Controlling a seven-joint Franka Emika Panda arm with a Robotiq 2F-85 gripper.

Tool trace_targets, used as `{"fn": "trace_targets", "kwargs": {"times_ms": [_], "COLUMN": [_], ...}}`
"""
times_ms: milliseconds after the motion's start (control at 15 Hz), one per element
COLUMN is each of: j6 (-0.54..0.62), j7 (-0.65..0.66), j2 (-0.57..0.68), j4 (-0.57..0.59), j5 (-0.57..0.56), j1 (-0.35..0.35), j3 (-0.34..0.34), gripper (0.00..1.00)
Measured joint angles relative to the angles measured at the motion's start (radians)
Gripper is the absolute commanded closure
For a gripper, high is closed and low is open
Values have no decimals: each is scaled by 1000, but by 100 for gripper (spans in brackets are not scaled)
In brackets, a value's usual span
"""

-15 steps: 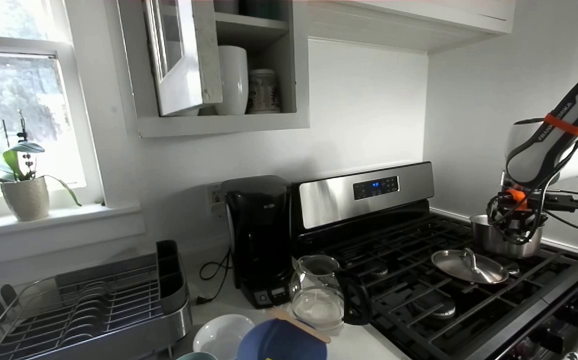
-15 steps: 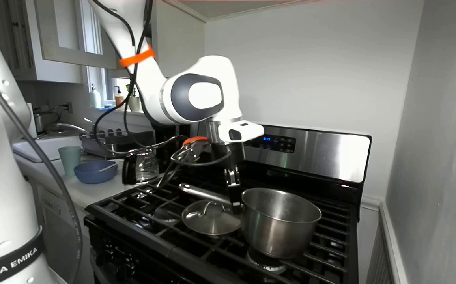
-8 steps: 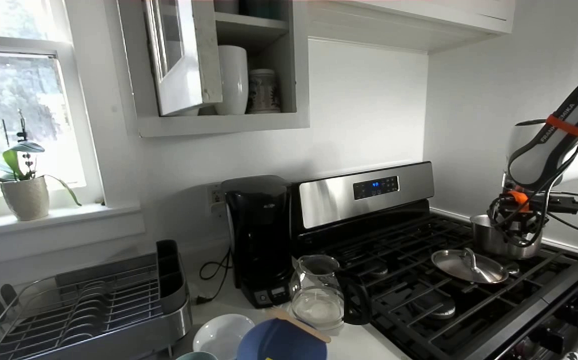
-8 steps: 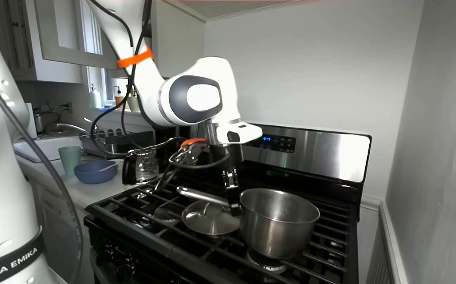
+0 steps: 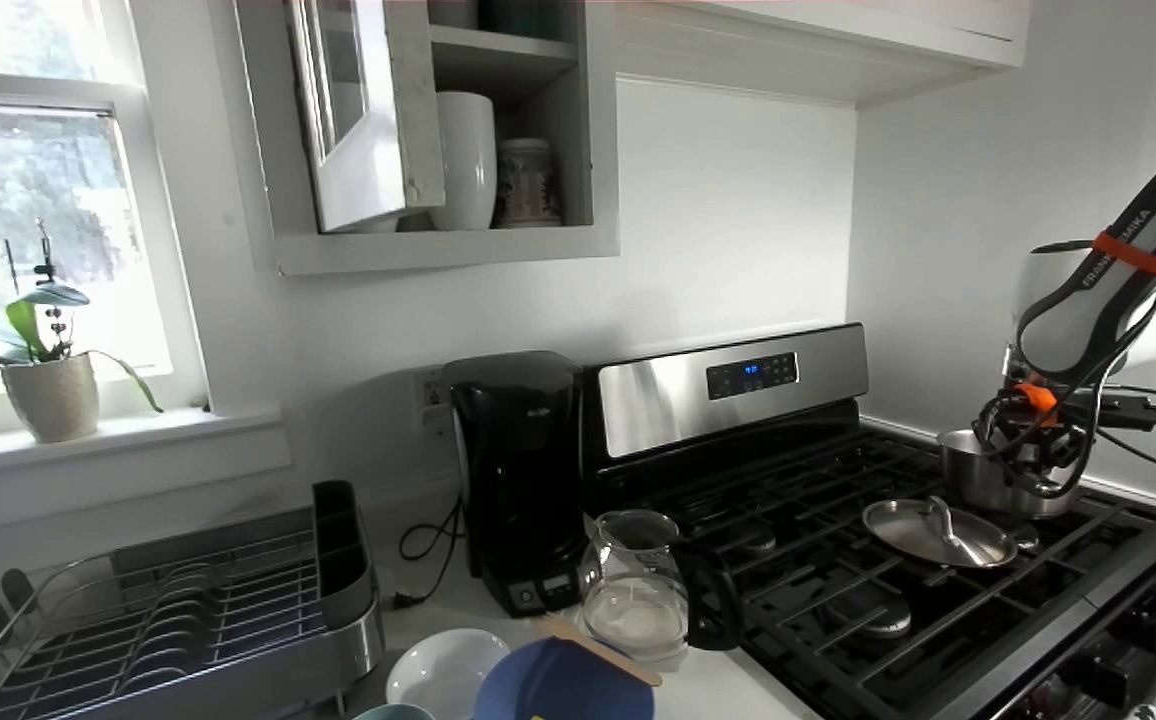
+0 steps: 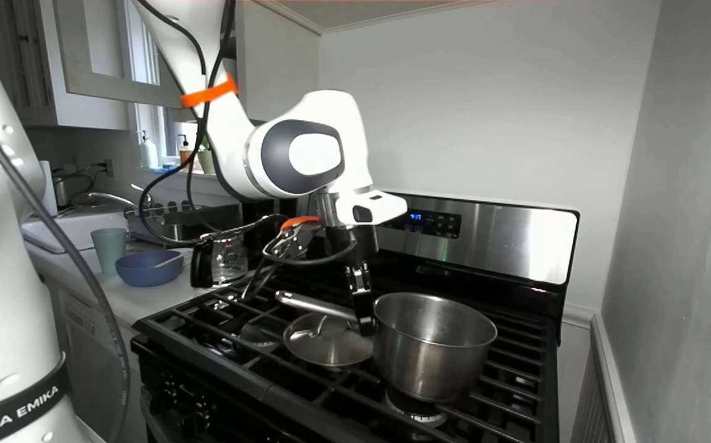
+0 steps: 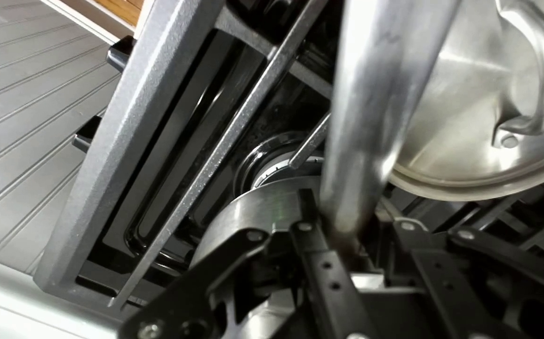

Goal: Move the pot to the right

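Observation:
The pot is shiny steel with deep straight sides. It shows in both exterior views (image 5: 968,480) (image 6: 432,366) over a burner at one end of the stove. Its side also shows in the wrist view (image 7: 258,207). Its long handle (image 6: 312,306) points toward the middle of the stove and fills the upper middle of the wrist view (image 7: 380,94). My gripper (image 6: 365,325) is at the root of this handle, close to the pot's wall. In the wrist view my gripper (image 7: 347,212) has a finger on each side of the handle and looks shut on it.
A flat silvery lid (image 6: 331,344) with a loop handle lies on the black grates beside the pot, below its handle. A glass jar (image 5: 633,600) and a blue bowl (image 5: 563,680) stand on the counter. A black coffee maker (image 5: 513,470) is behind the jar.
The gripper, the handle and the pot have shifted together very slightly, to the left in an exterior view. The handle's free end sits a little lower there. The lid has not moved.

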Motion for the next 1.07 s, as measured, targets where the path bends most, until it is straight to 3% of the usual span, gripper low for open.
{"fn": "trace_targets", "kwargs": {"times_ms": [67, 133, 267, 400, 600, 1067], "j6": [0, 1, 2, 4, 5, 0], "j7": [0, 0, 0, 0, 0, 0], "j2": [0, 0, 0, 0, -1, -1], "j4": [0, 0, 0, 2, 4, 4], "j5": [-1, -2, -8, -13, -14, -32], "j1": [0, 1, 4, 6, 9, 9], "j3": [0, 0, 0, 0, 0, 0], "gripper": [61, 45, 31, 28, 38, 42]}}
